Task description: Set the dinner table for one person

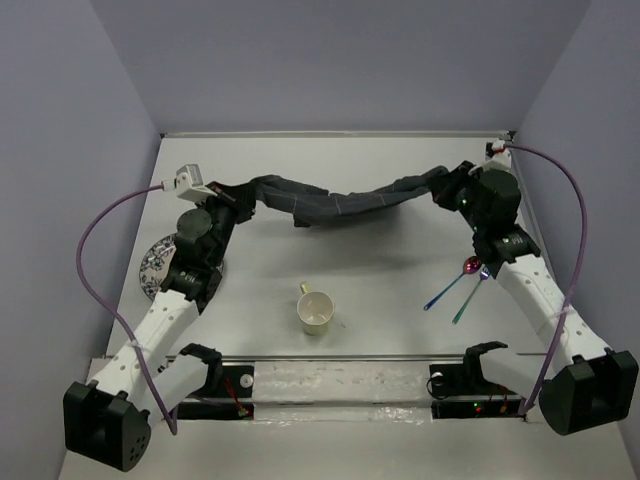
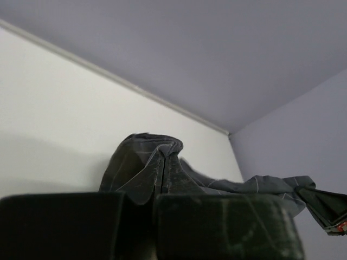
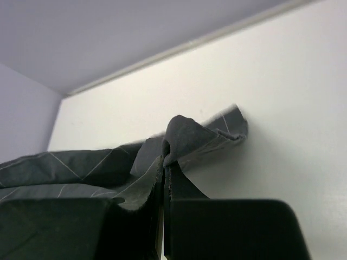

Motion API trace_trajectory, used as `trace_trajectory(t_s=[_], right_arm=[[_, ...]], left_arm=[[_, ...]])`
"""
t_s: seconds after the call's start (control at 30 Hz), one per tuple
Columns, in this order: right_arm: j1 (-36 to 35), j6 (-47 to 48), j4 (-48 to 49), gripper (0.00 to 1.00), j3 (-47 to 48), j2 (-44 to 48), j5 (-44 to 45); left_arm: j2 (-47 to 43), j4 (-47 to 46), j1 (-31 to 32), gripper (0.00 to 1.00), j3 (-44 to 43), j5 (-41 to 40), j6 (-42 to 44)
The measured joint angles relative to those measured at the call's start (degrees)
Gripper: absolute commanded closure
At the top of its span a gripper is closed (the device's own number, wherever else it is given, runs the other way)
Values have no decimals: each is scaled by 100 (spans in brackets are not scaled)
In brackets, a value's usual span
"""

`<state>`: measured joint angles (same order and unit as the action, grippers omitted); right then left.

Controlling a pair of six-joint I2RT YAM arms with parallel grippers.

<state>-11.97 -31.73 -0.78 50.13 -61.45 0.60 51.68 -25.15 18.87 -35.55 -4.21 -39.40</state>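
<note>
A dark grid-lined cloth [image 1: 335, 203] hangs stretched between my two grippers above the far part of the white dinner table [image 1: 380, 270]. My left gripper [image 1: 243, 192] is shut on its left end, seen bunched in the left wrist view [image 2: 157, 149]. My right gripper [image 1: 447, 185] is shut on its right end, seen pinched in the right wrist view [image 3: 187, 132]. A cream cup [image 1: 316, 311] stands near the table's middle. A patterned plate [image 1: 153, 266] lies at the left, partly under my left arm. A spoon and a fork [image 1: 463, 285] lie at the right.
Lilac walls [image 1: 340, 60] close in the table at the back and sides. The arm bases and a rail [image 1: 330, 380] run along the near edge. Purple cables loop beside both arms.
</note>
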Motion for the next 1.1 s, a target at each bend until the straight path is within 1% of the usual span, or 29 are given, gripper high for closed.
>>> trace_trajectory(t_s=[0.2, 0.27, 0.43, 0.57, 0.77, 0.83, 0.9, 0.97, 1.0, 1.03, 1.1], right_arm=[[0, 92, -584, 100, 1694, 96, -166], [0, 90, -632, 100, 2048, 199, -223], [0, 83, -678, 100, 2404, 431, -304], [0, 87, -780, 100, 2402, 339, -286], [0, 144, -824, 100, 2361, -483, -186], [0, 175, -824, 100, 2365, -774, -184], [0, 249, -896, 100, 2522, -1344, -192], [0, 332, -1067, 100, 2957, -1967, -195], [0, 380, -1176, 100, 3185, -2197, -192], [0, 446, -1268, 100, 3646, -2583, -192], [7, 542, -1399, 100, 4175, -2949, -192]], left_arm=[[-461, -35, 0, 100, -828, -278, 57], [-601, -101, 0, 100, -997, -317, 68], [-669, -208, 0, 100, -1110, -380, 144], [-404, -223, 0, 100, -1084, -446, 157], [385, -282, -61, 100, -798, -525, 11], [772, -291, -160, 100, -852, -422, -57], [1145, -275, -313, 100, -1034, -264, -118], [1707, -146, -540, 100, -1550, 83, -142], [2059, -83, -664, 100, -1991, 317, -155], [2365, -48, -774, 100, -2361, 498, -164], [2894, -63, -997, 100, -3021, 844, -236]])
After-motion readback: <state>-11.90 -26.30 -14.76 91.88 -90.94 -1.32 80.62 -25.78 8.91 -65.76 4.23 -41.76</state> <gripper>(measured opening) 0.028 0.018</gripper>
